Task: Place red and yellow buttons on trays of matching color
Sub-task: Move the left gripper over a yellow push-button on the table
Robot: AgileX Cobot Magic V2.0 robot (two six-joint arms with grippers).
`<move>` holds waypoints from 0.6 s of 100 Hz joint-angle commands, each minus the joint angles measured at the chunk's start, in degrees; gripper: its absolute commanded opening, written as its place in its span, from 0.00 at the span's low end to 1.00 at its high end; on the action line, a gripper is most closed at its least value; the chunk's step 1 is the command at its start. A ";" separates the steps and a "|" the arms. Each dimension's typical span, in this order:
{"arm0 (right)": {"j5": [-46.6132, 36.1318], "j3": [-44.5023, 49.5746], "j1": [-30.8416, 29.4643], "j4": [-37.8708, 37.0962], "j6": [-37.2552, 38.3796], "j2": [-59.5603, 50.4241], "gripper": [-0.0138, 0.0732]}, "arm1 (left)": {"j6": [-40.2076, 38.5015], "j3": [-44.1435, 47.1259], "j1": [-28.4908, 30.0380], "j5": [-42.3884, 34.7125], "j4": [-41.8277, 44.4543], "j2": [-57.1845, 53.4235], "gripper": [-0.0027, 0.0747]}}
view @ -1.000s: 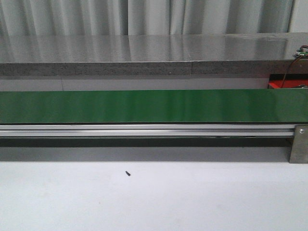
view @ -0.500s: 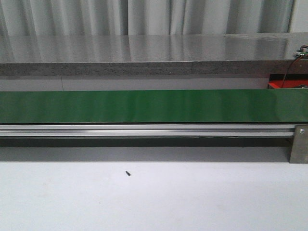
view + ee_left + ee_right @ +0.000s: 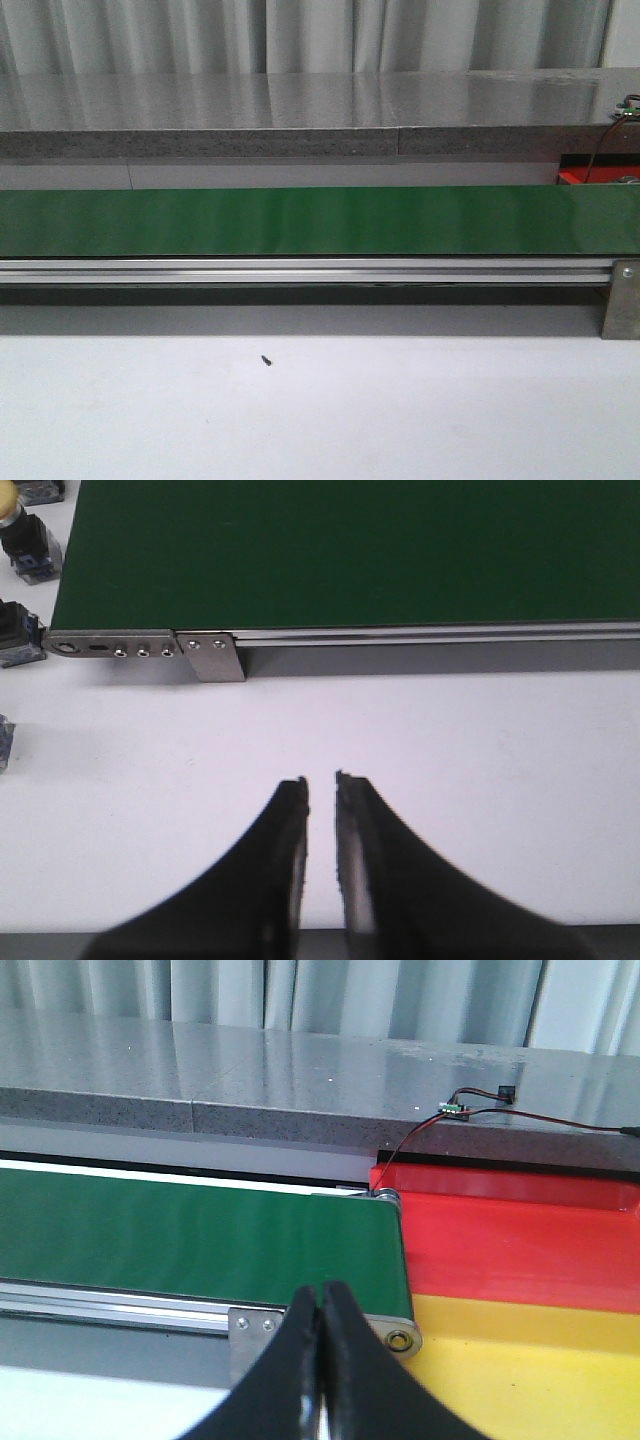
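Green conveyor belt (image 3: 320, 220) is running empty across the front view; no button is riding on it. Buttons (image 3: 22, 550) are sitting on the white bench (image 3: 450, 760) off the belt's end, ahead of and to one side of the left claw (image 3: 320, 780), which is hovering with a narrow gap between its fingers, holding nothing. Right claw (image 3: 321, 1290) is pressed closed, empty, just short of the red tray (image 3: 520, 1240) and yellow tray (image 3: 520, 1360). Judgement: the left arm is nearer the buttons, the right arm nearer the trays.
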 commanded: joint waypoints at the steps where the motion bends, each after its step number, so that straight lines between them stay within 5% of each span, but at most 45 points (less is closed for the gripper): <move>1: -4.76 -1.03 -0.29 -0.73 -0.12 -0.99 0.08 | 0.14 -1.98 -0.38 -2.81 -1.26 0.16 0.47; 10: -4.76 -1.03 -0.29 -0.73 -0.12 -0.99 0.08 | 0.14 -1.98 -0.38 -2.60 -1.26 0.16 0.73; 17: -4.76 -1.03 -0.29 -0.73 -0.12 -0.99 0.08 | 0.14 -1.98 -0.38 -2.79 -1.37 0.16 0.83; 60: -4.76 -1.03 -0.29 -0.73 -0.12 -0.99 0.08 | -8.75 -1.98 6.87 1.87 10.09 0.16 0.83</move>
